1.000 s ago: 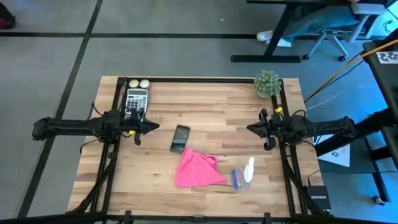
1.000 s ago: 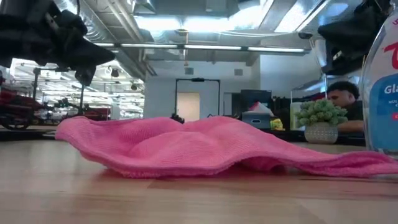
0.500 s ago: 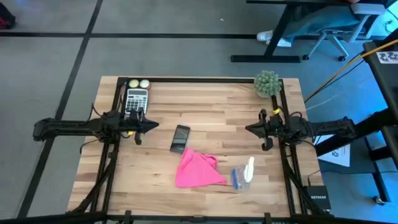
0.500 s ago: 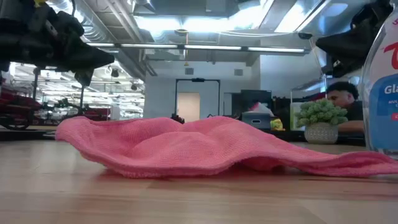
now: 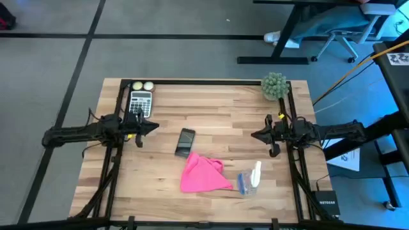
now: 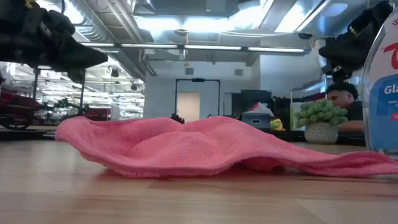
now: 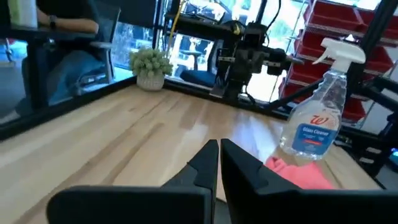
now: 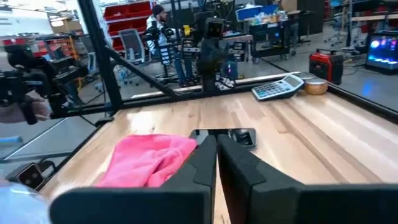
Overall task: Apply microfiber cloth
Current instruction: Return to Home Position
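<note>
The pink microfiber cloth point(image 5: 201, 174) lies crumpled on the wooden table point(image 5: 211, 105), near its front edge; it also shows in the low view point(image 6: 186, 146). A black phone point(image 5: 185, 142) lies flat just beyond the cloth. My left gripper point(image 5: 156, 127) hovers shut over the table's left part, above and to the left of the phone, with nothing in it. My right gripper point(image 5: 254, 135) hovers shut over the table's right part, also with nothing in it. Past its fingers, the right wrist view shows the cloth point(image 8: 146, 158) and the phone point(image 8: 242, 135).
A clear spray bottle point(image 5: 250, 179) lies to the right of the cloth. A calculator point(image 5: 140, 102) and two small round things point(image 5: 142, 85) sit at the far left. A small potted plant point(image 5: 274, 85) stands at the far right corner. Bare wood lies between the arms.
My left gripper has drawn back slightly toward the table's left edge and risen a little. The cloth, phone and bottle have stayed where they were.
</note>
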